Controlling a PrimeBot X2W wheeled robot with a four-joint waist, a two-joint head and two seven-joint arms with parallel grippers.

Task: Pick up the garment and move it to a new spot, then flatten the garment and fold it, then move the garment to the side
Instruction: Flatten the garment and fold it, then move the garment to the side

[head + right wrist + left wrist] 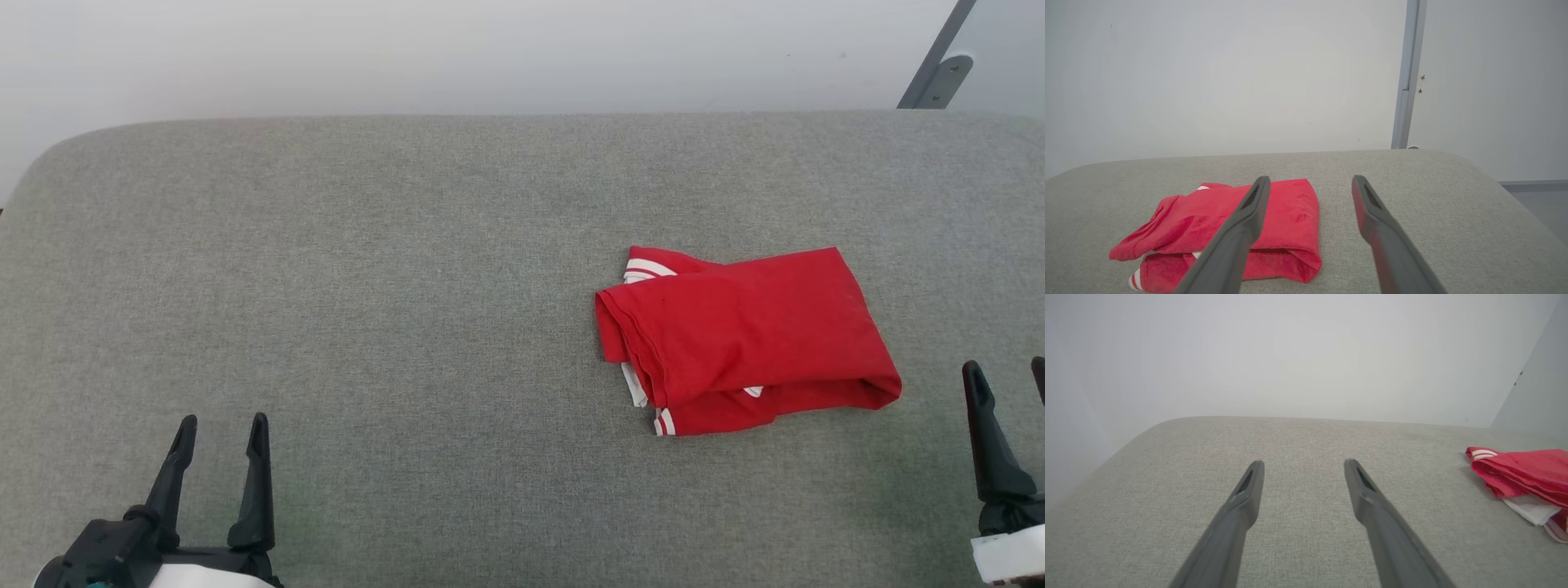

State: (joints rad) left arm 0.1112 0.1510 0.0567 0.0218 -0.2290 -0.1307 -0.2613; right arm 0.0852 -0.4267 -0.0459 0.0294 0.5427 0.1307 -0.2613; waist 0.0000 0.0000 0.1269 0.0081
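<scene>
Over on the right of the grey cushion (392, 269) sits the garment (743, 335), folded; my left claw (224, 420) is wide and empty, well apart from it, my right claw (1006, 365) wide too, near it. Risk now: pinch only the top layer while shifting it and the fold spills open.

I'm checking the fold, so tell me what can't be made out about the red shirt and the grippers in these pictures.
- Head view: the red jersey's front is hidden inside its own folds.
- Head view: the right gripper is partly cut off by the right edge.
- Left wrist view: the right edge cuts off part of the jersey.
- Right wrist view: that gripper's own finger covers the jersey's middle.
</scene>
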